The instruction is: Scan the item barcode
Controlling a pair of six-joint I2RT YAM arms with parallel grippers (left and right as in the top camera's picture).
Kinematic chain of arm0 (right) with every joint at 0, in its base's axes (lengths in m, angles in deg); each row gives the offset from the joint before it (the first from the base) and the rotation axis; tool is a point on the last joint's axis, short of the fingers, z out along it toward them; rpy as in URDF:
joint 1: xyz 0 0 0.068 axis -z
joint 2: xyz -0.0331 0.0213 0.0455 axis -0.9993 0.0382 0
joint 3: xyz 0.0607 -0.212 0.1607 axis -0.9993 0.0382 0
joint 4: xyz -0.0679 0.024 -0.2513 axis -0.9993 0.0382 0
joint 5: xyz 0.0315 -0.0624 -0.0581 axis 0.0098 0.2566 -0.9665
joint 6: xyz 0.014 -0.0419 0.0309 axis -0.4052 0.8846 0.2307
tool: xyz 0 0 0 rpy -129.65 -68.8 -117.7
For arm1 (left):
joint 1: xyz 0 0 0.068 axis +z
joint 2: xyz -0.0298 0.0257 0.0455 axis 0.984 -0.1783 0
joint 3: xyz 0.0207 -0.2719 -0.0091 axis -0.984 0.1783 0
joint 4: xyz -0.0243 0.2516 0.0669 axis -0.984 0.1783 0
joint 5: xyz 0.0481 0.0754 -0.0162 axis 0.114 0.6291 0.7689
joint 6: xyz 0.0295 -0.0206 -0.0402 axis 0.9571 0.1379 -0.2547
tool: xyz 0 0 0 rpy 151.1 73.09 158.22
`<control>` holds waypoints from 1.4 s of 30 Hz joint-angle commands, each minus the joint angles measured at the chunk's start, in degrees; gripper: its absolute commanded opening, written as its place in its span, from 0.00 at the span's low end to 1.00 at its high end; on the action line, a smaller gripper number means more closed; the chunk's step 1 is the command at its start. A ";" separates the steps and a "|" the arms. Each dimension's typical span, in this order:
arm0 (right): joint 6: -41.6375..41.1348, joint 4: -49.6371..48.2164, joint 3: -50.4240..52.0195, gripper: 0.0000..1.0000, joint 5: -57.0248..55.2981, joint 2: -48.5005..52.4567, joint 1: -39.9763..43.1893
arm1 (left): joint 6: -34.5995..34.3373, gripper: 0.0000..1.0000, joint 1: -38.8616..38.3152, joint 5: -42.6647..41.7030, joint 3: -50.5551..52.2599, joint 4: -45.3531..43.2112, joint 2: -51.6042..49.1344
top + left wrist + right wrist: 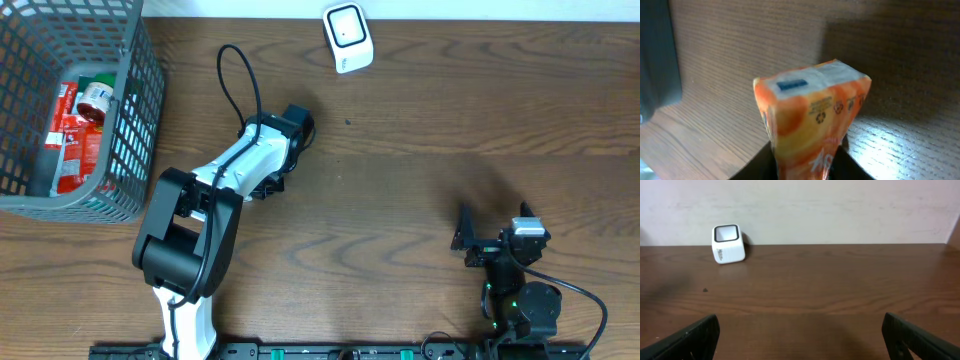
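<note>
Near the middle of the tabletop [420,150], the left claw [807,170] sat around the narrow end of the orange packet [810,115], one dark finger on either side. I couldn't tell whether it was gripping or slack. The packet's white end with the blue patch pointed away from the claw. The right claw [800,330] was spread wide at near right, holding nothing. The white scanner [348,37] stood at the far edge, well apart.

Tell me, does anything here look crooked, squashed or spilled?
Nothing looks spilled or broken. The orange soft packet looks squashed: it narrows sharply at the bottom, where the left pincer nips it. The small white cube-shaped scanner on the brown wooden table sits turned slightly askew to the far edge.
</note>
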State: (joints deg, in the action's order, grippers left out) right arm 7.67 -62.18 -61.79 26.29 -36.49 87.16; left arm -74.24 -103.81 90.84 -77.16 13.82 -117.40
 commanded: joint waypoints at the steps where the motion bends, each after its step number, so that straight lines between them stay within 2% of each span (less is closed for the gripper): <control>1: 0.24 0.22 0.09 0.99 0.24 -0.22 0.44 | -0.42 0.38 0.11 -1.20 0.46 -0.13 -0.31; 3: 0.24 0.22 0.09 0.99 0.24 -0.22 0.44 | -0.44 0.43 0.09 -1.38 0.44 -0.24 -0.31; 10: 0.24 0.22 0.09 0.99 0.24 -0.22 0.44 | 1.33 0.49 0.11 -1.36 0.09 0.07 0.50; 16: 0.24 0.22 0.09 0.99 0.24 -0.22 0.44 | 1.29 0.49 0.11 -1.44 -0.92 0.15 2.08; 22: 0.24 0.22 0.09 0.99 0.22 -0.22 0.44 | 1.27 0.49 0.09 -6.21 -1.01 -1.09 2.16; 29: 0.24 0.22 0.09 0.99 0.24 -0.22 0.44 | 1.42 0.49 0.11 -7.17 -1.01 -1.92 2.16; 32: 0.24 0.22 0.09 0.99 0.24 -0.22 0.44 | 2.49 0.48 0.11 -7.15 -1.01 -1.92 2.16; 36: 0.24 0.22 0.09 0.99 0.24 -0.22 0.44 | 2.60 0.39 0.09 -7.13 -1.01 -1.92 2.16; 42: 0.24 0.22 0.09 0.99 0.24 -0.22 0.44 | 3.21 0.37 -0.15 -4.42 -1.03 -1.03 2.16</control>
State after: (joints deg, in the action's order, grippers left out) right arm 7.67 -62.20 -61.79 26.29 -36.47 87.16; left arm -71.88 -103.81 84.52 -77.16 12.09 -116.61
